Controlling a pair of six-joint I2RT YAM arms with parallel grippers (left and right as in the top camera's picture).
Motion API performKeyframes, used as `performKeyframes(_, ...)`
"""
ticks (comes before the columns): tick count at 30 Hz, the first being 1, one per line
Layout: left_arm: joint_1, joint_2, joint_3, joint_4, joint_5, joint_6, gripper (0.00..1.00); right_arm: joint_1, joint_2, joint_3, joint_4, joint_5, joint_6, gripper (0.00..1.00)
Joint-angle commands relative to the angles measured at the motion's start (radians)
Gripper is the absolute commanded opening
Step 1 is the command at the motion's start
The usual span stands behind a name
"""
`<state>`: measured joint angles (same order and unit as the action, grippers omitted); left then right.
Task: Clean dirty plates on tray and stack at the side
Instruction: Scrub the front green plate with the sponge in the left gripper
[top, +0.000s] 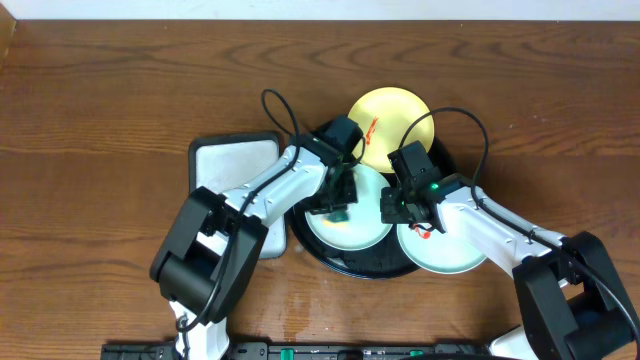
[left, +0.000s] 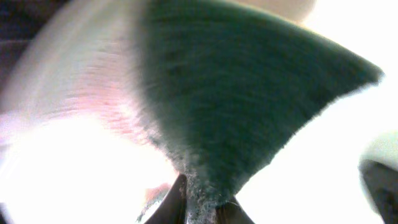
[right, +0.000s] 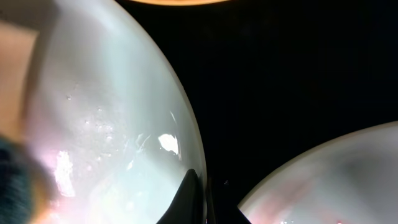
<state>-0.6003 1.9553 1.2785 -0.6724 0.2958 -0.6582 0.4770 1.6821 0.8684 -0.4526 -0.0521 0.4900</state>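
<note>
Wiping is the step in hand, I judge. On the dish's (top: 356, 263) left half, the left gripper (top: 335, 205) clamps a sponge (left: 249, 93) against a mint plate (top: 350, 232); the right gripper (right: 200, 199) pinches that plate's rim. Next: scrub clean, then lift it aside.

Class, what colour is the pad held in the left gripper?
The pad is dark green; left wrist view.

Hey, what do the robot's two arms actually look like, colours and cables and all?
They match. The left arm and right arm have white links between bulky black joint housings, ending in a black left pincer and right pincer. A thin black cable loops off each wrist: left cable, right cable. A small green light glows near the right wrist.
</note>
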Motion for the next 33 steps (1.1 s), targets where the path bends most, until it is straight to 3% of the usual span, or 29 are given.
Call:
performKeyframes(1, -0.035, 0.055, -0.018, 0.034, 0.204, -0.035, 0.07, -0.005, 0.019, -0.016, -0.019, 0.085, 0.011, 0.01)
performKeyframes(16, -0.073, 0.055, -0.018, 0.052, 0.290, 0.037, 0.08, -0.005, 0.019, -0.016, -0.016, 0.085, 0.011, 0.01)
performKeyframes(20, -0.068, 0.055, -0.018, 0.024, 0.138, 0.037, 0.08, -0.005, 0.019, -0.016, -0.016, 0.085, 0.011, 0.01)
performKeyframes(27, -0.039, 0.055, -0.018, -0.186, -0.176, 0.005, 0.08, -0.005, 0.019, -0.016, -0.016, 0.086, 0.011, 0.01)
performKeyframes(33, -0.024, 0.055, -0.018, -0.237, -0.398, -0.014, 0.08, -0.005, 0.019, -0.016, -0.017, 0.085, 0.011, 0.01)
